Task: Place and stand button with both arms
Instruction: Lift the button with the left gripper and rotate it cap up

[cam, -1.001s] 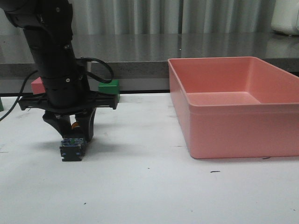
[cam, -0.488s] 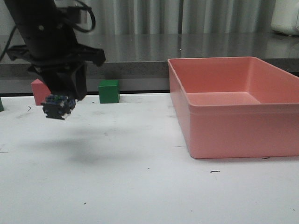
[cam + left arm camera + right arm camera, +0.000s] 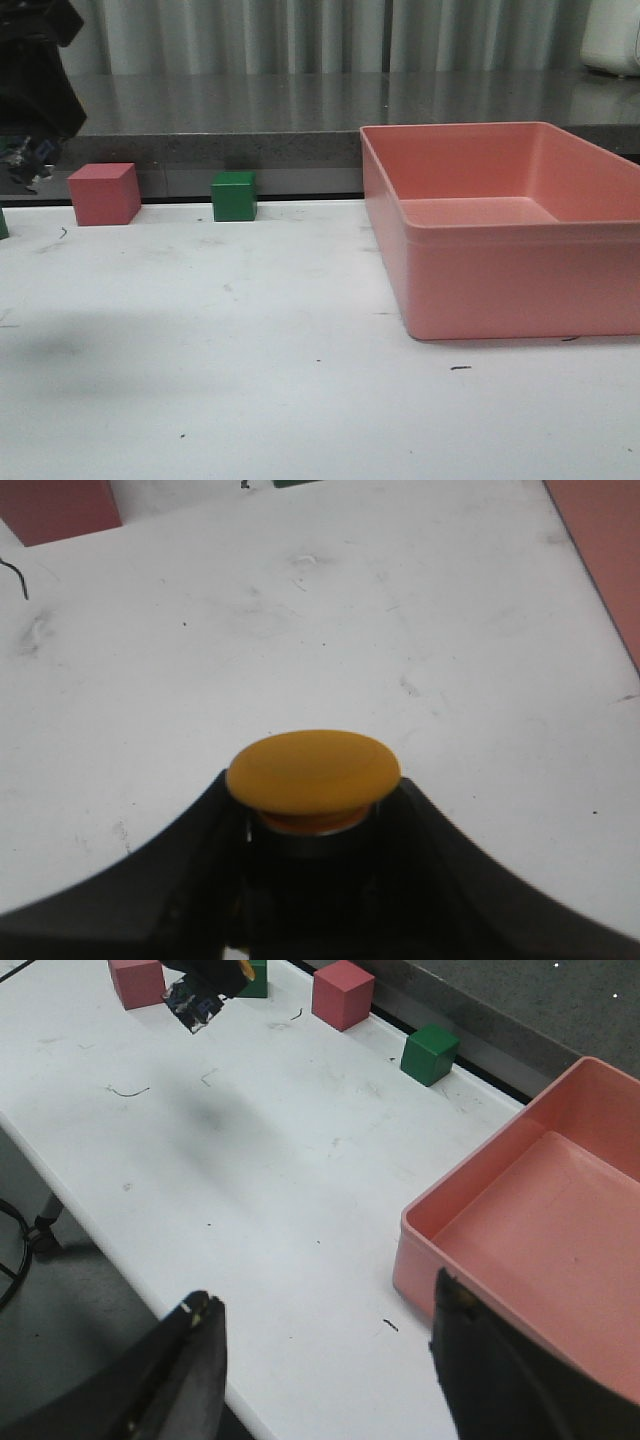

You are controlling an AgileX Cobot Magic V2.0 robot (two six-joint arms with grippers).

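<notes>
1. Count: one button (image 3: 313, 771), one pink bin (image 3: 510, 225) on the right side of the bench (image 3: 250, 380). Front view shows one red cube (image 3: 103, 193) and two green cubes (image 3: 234, 195) along the far edge; right wrist view shows a second red cube (image 3: 136, 980) near the left end
2. Left tool (image 3: 315, 880): raised high over the bench's left end, only partly in the front view. Fingers clamped on the button's dark base, yellow cap facing the wrist camera. Button is airborne, clear of the bench
3. Right tool (image 3: 325, 1355): fingers spread wide, holding nothing, hovering above the near edge
4. Vs 1.0 s ago: button was on the bench under the left tool; it's since been lifted up and left
</notes>
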